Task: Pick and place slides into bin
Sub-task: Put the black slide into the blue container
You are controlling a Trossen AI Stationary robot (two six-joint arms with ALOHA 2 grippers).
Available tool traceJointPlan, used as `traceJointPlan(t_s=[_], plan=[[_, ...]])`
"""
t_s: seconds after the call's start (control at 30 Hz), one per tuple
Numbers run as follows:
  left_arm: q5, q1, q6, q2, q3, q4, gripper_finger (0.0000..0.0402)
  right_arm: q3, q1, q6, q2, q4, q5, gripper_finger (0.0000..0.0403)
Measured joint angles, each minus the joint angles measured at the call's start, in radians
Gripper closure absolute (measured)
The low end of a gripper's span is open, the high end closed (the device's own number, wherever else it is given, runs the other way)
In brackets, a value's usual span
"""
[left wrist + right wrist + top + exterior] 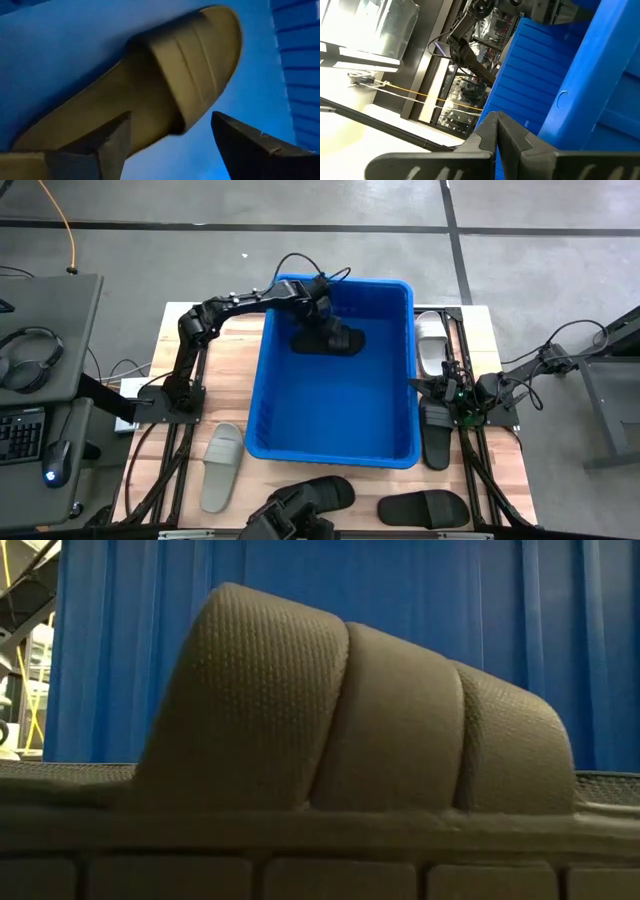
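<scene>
slides are the job, and one black slide [330,338] lies on the floor of the blue bin [268,395], toward its far end. the left gripper [322,308] reaches over the bin's left rim and hangs just above that slide; in its wrist view the two dark fingers [250,145] stand apart with the slide's strap and sole seen between and beyond them, and neither finger clearly touches it, so nothing is gripped. the right gripper [496,131] sits at the table's right edge, just outside the bin's ribbed wall, its fingers pressed together on nothing.

outward from the bin, a white slide [433,340] lies between the bin's right wall and the right arm's base, with another black slide [437,435] nearer along that same side. a grey slide [221,465] lies on the wooden table [180,320] left of the bin. two more black slides [425,508] lie at the near edge, one of them filling the low view and blocking most of the bin behind it.
</scene>
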Motion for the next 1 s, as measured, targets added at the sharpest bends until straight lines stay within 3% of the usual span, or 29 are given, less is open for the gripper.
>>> traceJointPlan(t_s=[0.2, 0.37, 0.5, 0.67, 0.83, 1.0], plan=[[0.081, -0.002, 0.132, 0.000, 0.113, -0.189, 0.0128, 0.000, 0.000, 0.034, 0.000, 0.004, -0.001, 0.0402], [0.116, -0.016, 0.136, 0.000, 0.221, -0.251, 0.0130, -0.001, 0.000, 0.052, 0.000, 0.024, -0.017, 0.0402], [0.122, -0.028, 0.129, 0.000, 0.346, -0.271, 0.0128, -0.002, 0.000, -0.054, -0.001, 0.133, -0.035, 0.0402], [0.143, -0.046, 0.143, -0.013, 0.587, -0.262, 0.0128, -0.002, 0.000, -0.255, -0.002, 0.321, -0.057, 0.0402], [0.134, -0.065, 0.118, -0.192, 0.489, -0.016, 0.0128, -0.002, 0.000, -0.428, -0.002, 0.446, -0.112, 0.0402], [0.032, -0.111, 0.170, -0.340, 0.479, 0.057, 0.0128, 0.008, 0.000, -0.514, -0.002, 0.499, -0.085, 0.0402]])
